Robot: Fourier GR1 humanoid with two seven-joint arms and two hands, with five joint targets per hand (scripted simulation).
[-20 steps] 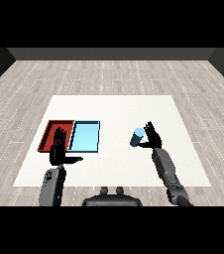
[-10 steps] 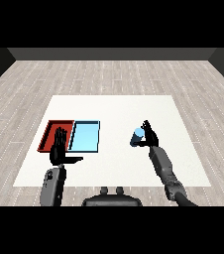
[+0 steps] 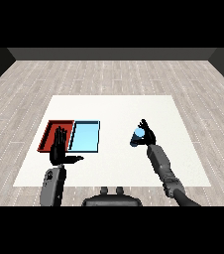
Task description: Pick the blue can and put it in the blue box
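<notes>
1. Red tray (image 3: 48,135): lay at the left of the white bench (image 3: 119,106), touching the light blue tray (image 3: 85,137); both unmoved.
2. Left hand (image 3: 59,151): stood over the red tray's near edge, fingers straight and released, thumb out; unchanged from a second before.
3. Blue can (image 3: 137,138): well right of the trays, upright.
4. Right hand (image 3: 147,135): open fingers now against the can, where earlier they were spread beside it.

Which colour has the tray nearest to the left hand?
Red, under the left hand; the head view shows it.
</notes>
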